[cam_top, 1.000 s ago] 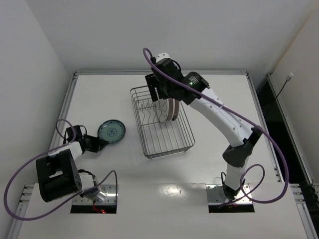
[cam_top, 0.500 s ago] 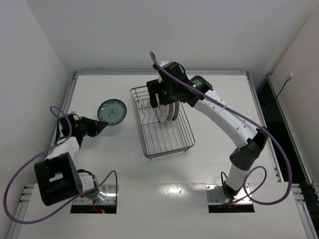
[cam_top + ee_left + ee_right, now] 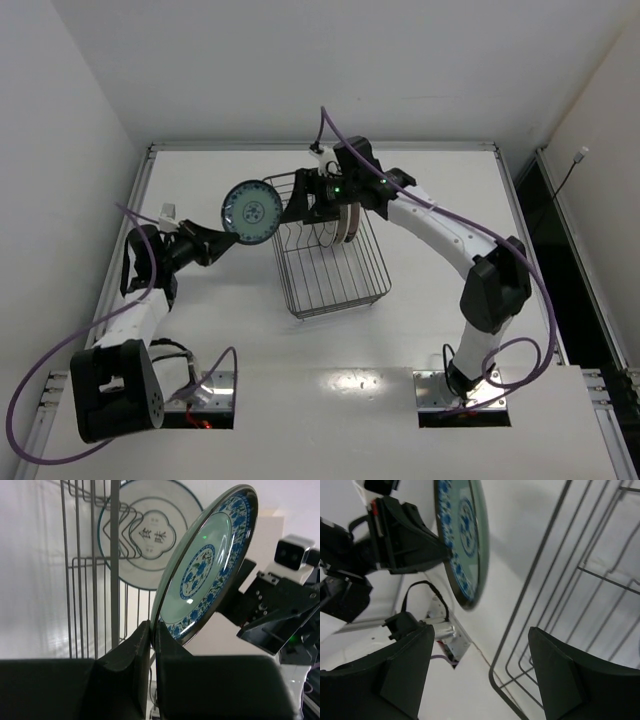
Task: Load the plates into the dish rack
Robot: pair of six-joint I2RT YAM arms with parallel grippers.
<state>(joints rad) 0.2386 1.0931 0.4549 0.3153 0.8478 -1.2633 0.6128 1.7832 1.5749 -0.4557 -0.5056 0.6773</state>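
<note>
So the small teal plate [image 3: 251, 210] is now off the table [image 3: 440, 190], up at the dish rack [image 3: 341, 304] wall — left gripper [image 3: 226, 231] clamps its rim, right gripper [image 3: 303, 205] spread open beside — handover to the right gripper next.

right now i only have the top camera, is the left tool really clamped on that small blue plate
observer: yes, the left wrist view shows the left tool shut on the small blue plate at its lower rim.
operator: what faces it in the rack
observer: a white plate with a teal rim stands upright in the rack, its printed face toward the left wrist camera.
operator: right tool holding anything
observer: no, the right wrist view shows the right tool open with nothing between its fingers.
</note>
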